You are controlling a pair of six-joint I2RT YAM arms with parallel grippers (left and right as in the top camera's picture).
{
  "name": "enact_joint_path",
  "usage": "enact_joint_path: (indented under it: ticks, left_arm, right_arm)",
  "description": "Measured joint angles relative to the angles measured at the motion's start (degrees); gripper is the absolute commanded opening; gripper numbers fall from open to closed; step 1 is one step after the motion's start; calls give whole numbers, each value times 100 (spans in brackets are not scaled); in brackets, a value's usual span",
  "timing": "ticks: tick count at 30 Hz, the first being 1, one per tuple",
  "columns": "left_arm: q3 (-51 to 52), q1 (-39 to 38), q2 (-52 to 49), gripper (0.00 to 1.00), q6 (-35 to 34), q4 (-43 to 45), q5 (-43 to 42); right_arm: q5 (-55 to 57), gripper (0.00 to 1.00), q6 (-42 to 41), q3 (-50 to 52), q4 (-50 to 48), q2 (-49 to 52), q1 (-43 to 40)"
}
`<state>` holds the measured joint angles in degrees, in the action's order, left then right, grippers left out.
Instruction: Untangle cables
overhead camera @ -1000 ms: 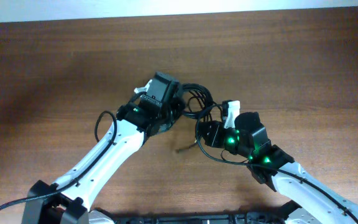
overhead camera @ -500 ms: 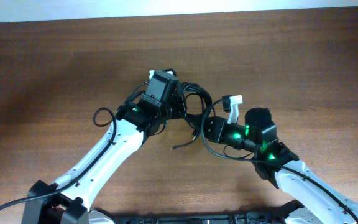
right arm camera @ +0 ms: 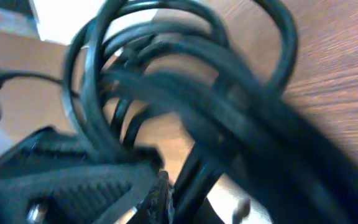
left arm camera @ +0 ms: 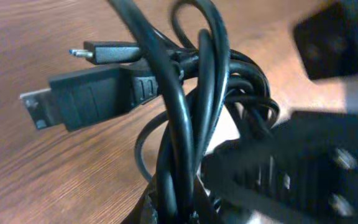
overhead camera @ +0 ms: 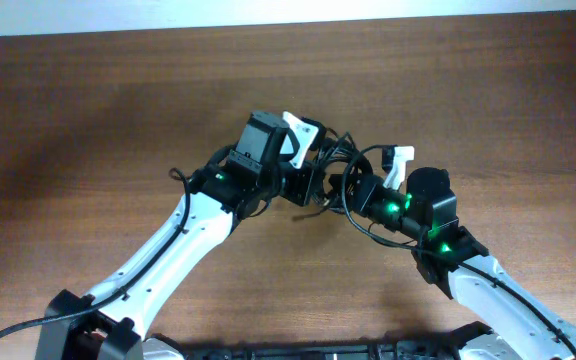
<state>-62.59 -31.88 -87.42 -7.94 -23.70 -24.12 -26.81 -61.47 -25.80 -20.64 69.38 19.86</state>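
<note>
The cables [overhead camera: 330,160] are a tangled black bundle held above the table between my two grippers. My left gripper [overhead camera: 306,180] is shut on strands at the bundle's left side, and my right gripper [overhead camera: 352,192] is shut on strands at its right side. In the left wrist view the cables [left arm camera: 185,106] rise in loops from my left gripper [left arm camera: 180,213], with a large USB plug [left arm camera: 79,99] and a small plug [left arm camera: 98,51] sticking out to the left. In the right wrist view the blurred cables [right arm camera: 185,93] fill the frame above my right gripper [right arm camera: 188,202].
The brown wooden table [overhead camera: 88,110] runs to a pale wall edge at the top. Both arms meet at the middle, wrists close together. The right gripper's dark body [left arm camera: 291,168] crowds the left wrist view, and the left gripper's body [right arm camera: 61,180] shows in the right wrist view.
Both grippers have moved right and closer together with the bundle. The left wrist has turned, showing its white part. The loose cable end still dangles below the bundle.
</note>
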Motion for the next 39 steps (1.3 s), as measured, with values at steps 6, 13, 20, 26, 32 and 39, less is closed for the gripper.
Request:
enact_joint_path:
  ticks: [6, 13, 20, 26, 32, 39]
  left_arm:
    - [0, -15, -2, 0, 551, -24, -811]
    - [0, -20, -7, 0, 691, 140, -1919]
    - [0, 61, -31, 0, 1263, 190, -2629]
    - [0, 173, -35, 0, 1309, 85, -2264]
    - [0, 651, -35, 0, 1279, -219, -1961]
    - [0, 1499, -28, 0, 1141, -435, -1480]
  right_arm:
    - [750, 4, -271, -9, 522, 4, 0]
    - [1054, 4, -339, -9, 496, -13, 13]
    - [1038, 36, -350, -20, 426, -114, 59]
    - [896, 61, -398, -20, 476, -98, 52]
    - [549, 81, -415, -35, 422, -85, 55]
    - [450, 99, -420, -37, 542, -98, -63]
